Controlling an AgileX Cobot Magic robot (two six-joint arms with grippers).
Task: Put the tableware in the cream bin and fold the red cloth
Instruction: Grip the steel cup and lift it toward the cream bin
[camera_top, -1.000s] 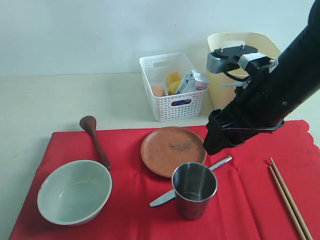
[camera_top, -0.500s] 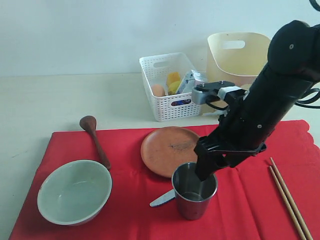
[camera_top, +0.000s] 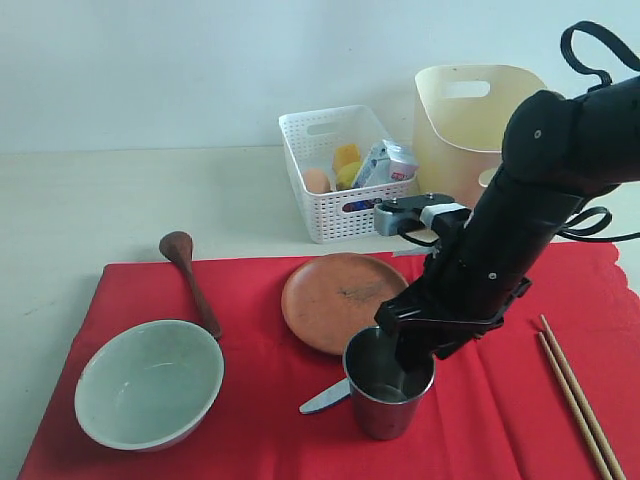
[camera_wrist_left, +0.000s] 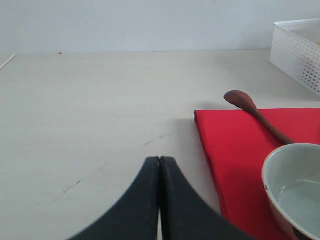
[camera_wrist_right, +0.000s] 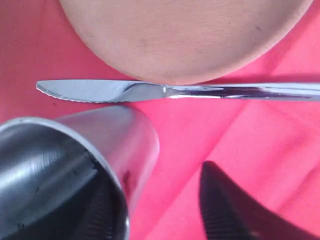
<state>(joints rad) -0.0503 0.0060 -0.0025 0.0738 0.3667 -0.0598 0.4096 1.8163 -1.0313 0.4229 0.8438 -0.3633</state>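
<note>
The steel cup (camera_top: 385, 400) stands on the red cloth (camera_top: 270, 420) near the front. My right gripper (camera_top: 410, 355) is open and straddles its far rim: one finger is inside the cup (camera_wrist_right: 75, 165), the other outside over the cloth (camera_wrist_right: 240, 145). The metal knife (camera_wrist_right: 175, 91) lies between the cup and the terracotta plate (camera_top: 340, 300). The pale green bowl (camera_top: 150, 385) and the dark wooden spoon (camera_top: 190, 275) are at the left, the chopsticks (camera_top: 575, 390) at the right. The cream bin (camera_top: 470, 120) stands at the back right. My left gripper (camera_wrist_left: 160, 160) is shut over bare table beside the cloth's corner (camera_wrist_left: 235, 145).
A white lattice basket (camera_top: 345, 170) with an egg, a milk carton and other food stands behind the plate, left of the cream bin. Bare pale tabletop (camera_top: 120, 200) stretches to the left and behind the cloth.
My right arm has come down and leftwards from above the knife handle to the cup, and one finger now sits inside the cup's rim. Nothing on the cloth has moved.
</note>
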